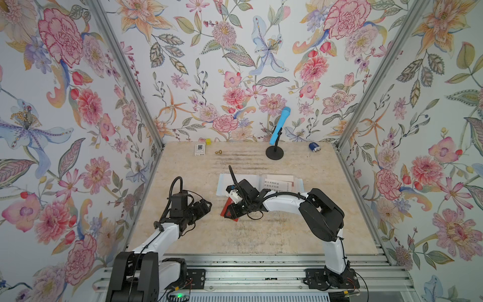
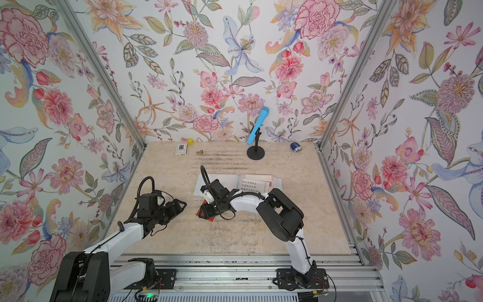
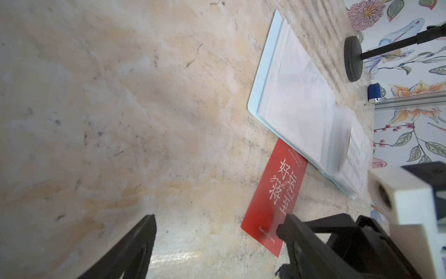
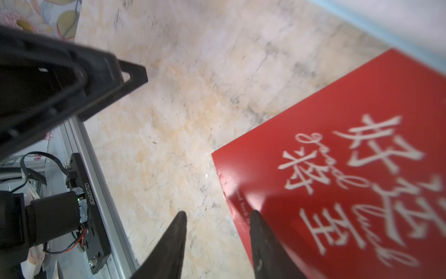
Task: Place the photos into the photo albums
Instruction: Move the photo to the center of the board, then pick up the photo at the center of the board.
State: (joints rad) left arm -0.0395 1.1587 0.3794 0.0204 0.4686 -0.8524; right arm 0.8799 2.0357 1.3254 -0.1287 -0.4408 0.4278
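One photo (image 4: 313,120) below right end effector (image 4: 217,213)

- Largely hidden beneath the right gripper (image 1: 229,212) in both top views: red card (image 1: 224,209), corners alone showing.
- Covered along the near edge by the right arm (image 1: 282,201): photo album (image 1: 223,181).
- Cut off at the frame edge in the right wrist view: same red card; photo album a blurred pale strip.
- Too small to identify: gold object (image 1: 218,152).

Floral wallpaper (image 1: 235,65) in pinks, blues and greens covers all three walls, with slanting aluminium posts (image 1: 125,73) at the corners. The evenly lit tabletop (image 1: 287,235) is beige, marble-patterned and scuffed, with ribbed aluminium rails (image 1: 261,272) along its near edge.
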